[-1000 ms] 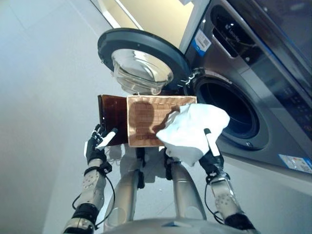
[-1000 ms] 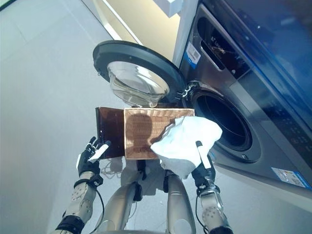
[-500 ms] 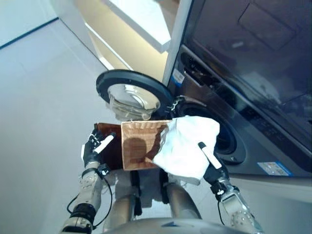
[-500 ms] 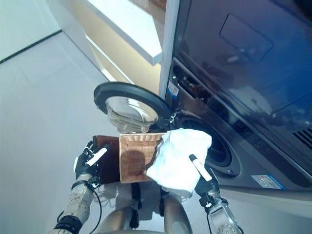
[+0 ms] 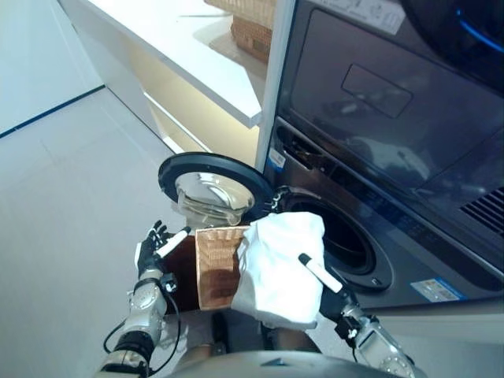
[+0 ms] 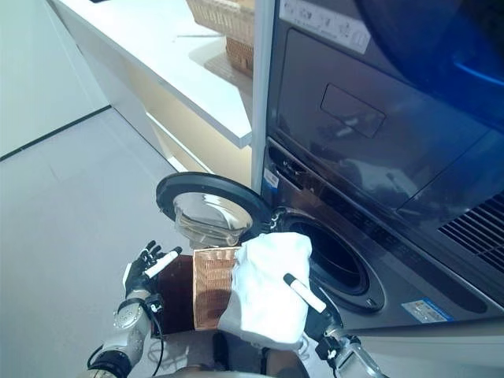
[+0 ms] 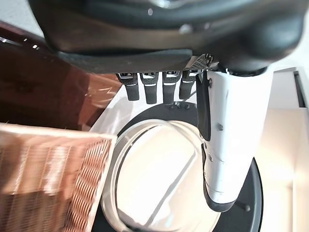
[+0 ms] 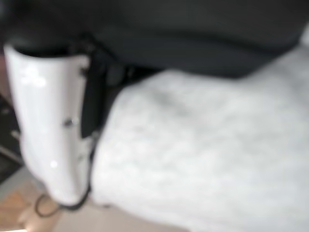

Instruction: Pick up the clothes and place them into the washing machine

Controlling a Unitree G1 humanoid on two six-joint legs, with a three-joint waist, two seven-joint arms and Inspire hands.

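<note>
The washing machine fills the right and far side of the scene, its round drum opening dark and uncovered. Its door stands swung out to the left, the glass bowl facing the near side. Left of the machine a white counter runs far, carrying a wicker basket at its right end. Near the door stands a brown woven laundry basket, with a dark glossy side on its left. A white garment hangs bunched over the basket's right part, just near the drum opening and not inside it. The right hand holds this cloth from the near right side, its white-covered thumb lying on top of the fabric and the fingers hidden under it, so their state cannot be told. The left hand is at the basket's left side, fingers straight and side by side, holding nothing.
</note>
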